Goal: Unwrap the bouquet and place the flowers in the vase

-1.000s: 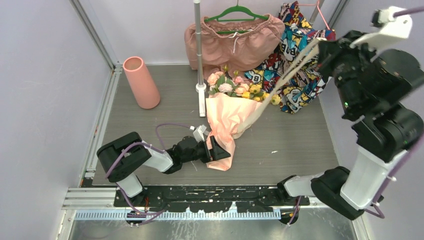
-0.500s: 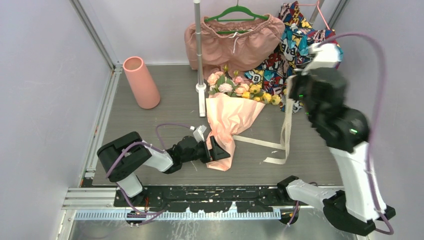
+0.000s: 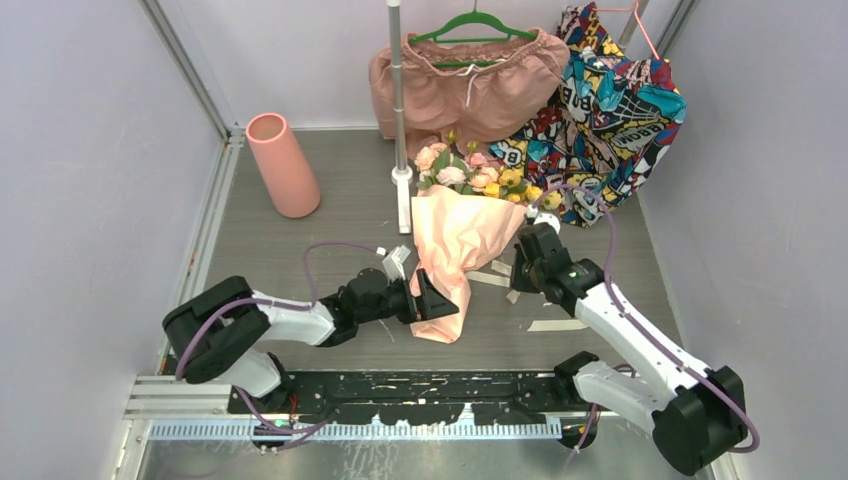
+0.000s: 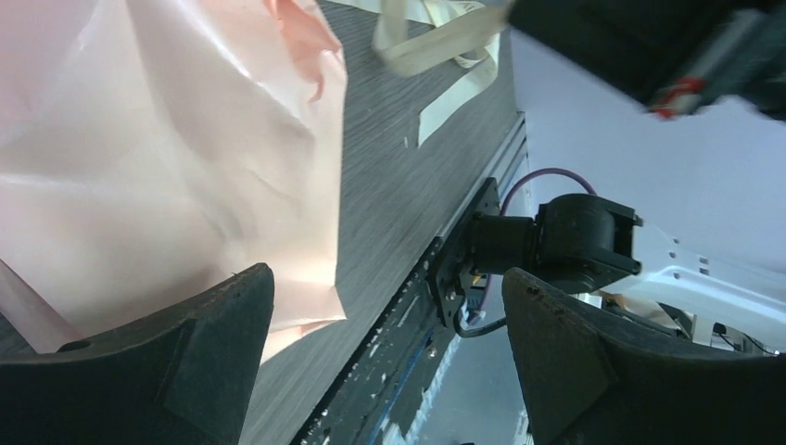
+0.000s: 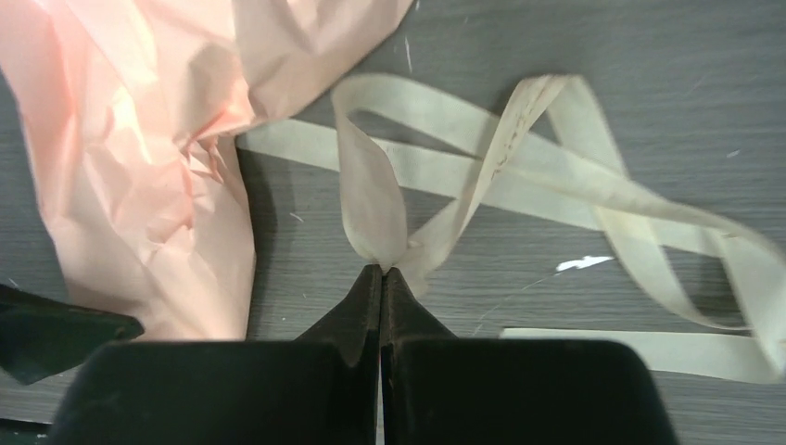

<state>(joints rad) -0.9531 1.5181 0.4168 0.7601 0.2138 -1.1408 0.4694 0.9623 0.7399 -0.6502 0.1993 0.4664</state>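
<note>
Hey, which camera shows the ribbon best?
Right wrist: the ribbon fills the frame, looped on the table, pinched between the shut right fingers. Top view shows only short strips by the paper; left wrist catches a blurred loop.

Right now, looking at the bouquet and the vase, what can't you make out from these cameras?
Flower stems: top view, hidden inside the paper cone; only the flowers show.
Bottom of the vase: top view, hidden by its own wall.
One bend of the ribbon: right wrist view, cut off by the right edge.
Whether the left gripper touches the paper: left wrist view, its finger covers that edge.
</note>
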